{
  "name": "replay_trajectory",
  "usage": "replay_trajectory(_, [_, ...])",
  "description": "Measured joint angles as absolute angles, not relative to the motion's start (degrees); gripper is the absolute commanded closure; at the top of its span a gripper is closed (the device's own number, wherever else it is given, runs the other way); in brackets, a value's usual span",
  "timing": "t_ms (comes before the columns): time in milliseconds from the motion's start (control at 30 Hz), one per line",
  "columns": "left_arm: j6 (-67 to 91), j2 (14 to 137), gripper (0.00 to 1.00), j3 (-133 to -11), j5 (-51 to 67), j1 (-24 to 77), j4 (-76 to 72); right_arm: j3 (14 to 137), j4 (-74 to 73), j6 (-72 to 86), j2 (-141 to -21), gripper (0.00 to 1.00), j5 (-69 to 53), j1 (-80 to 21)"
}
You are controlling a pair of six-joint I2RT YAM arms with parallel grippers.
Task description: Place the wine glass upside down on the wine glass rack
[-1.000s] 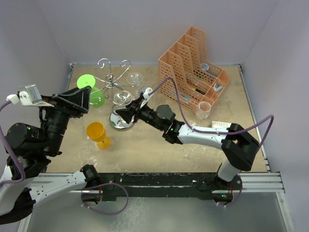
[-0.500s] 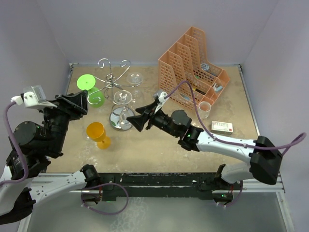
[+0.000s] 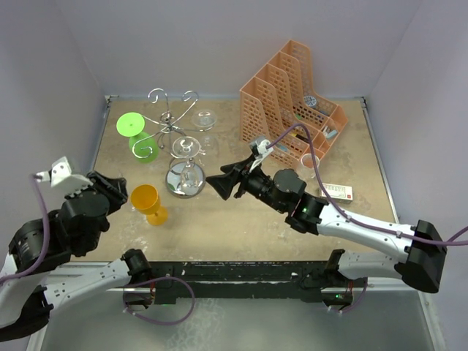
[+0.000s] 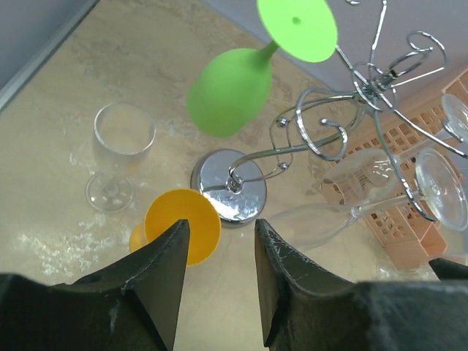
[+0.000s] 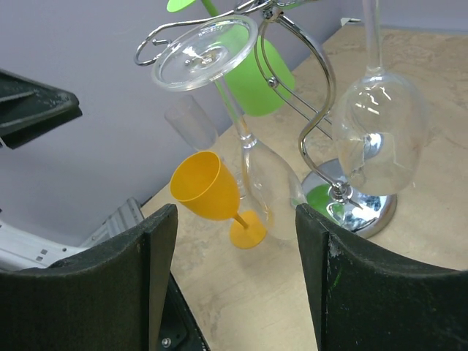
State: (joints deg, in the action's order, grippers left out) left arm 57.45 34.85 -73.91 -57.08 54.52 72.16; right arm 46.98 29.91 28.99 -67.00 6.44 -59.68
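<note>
A sandy table [image 3: 241, 219] sits inside pale purple walls [image 3: 219, 44]. On it stands the wine glass rack [image 4: 219, 186], all shiny silver, with an orange file holder [image 3: 289, 95] behind it to the right. From above, the rack's thin hooks are hard to pick out, but the holder's back is in full view. The clear wine glass [image 5: 267, 183] hangs upside down on the rack, foot up on a hook, beside a green glass [image 4: 230, 95]. A yellow glass [image 3: 148, 202] stands upright near the base. The left gripper [image 4: 219, 230] has its jaws a bit apart and holds nothing. The right gripper [image 5: 235, 216] has its jaws wide apart, near the rack, touching nothing.
</note>
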Motion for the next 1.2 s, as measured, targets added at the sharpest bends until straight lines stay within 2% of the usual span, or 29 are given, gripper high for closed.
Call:
replay_trajectory(133, [64.42, 30.7, 0.51, -70.22, -57.23, 54.5, 76.07, 47.0, 29.45, 29.06, -66.19, 0.33, 6.5, -59.68])
replay_trajectory(300, [69.93, 33.56, 0.5, -64.84, -57.19, 54.52, 78.04, 47.0, 29.12, 29.23, -65.41, 0.33, 6.5, -59.68])
replay_trajectory(567, [72.93, 34.57, 0.45, -52.25, -54.15, 54.52, 72.55, 46.87, 28.93, 29.52, -64.14, 0.33, 6.5, -59.68])
replay_trajectory(767, [77.45, 36.82, 0.44, -49.45, -53.78, 54.52, 70.63, 46.57, 28.84, 29.74, -63.48, 0.33, 6.52, -59.68])
replay_trajectory(900, [80.95, 37.69, 0.45, -47.55, -53.76, 54.52, 70.46, 46.57, 28.75, 29.89, -63.07, 0.33, 6.55, -59.68])
replay_trajectory(1200, [88.49, 39.46, 0.59, -47.48, -56.03, 54.52, 74.11, 46.37, 28.67, 30.15, -62.46, 0.33, 6.52, -59.68])
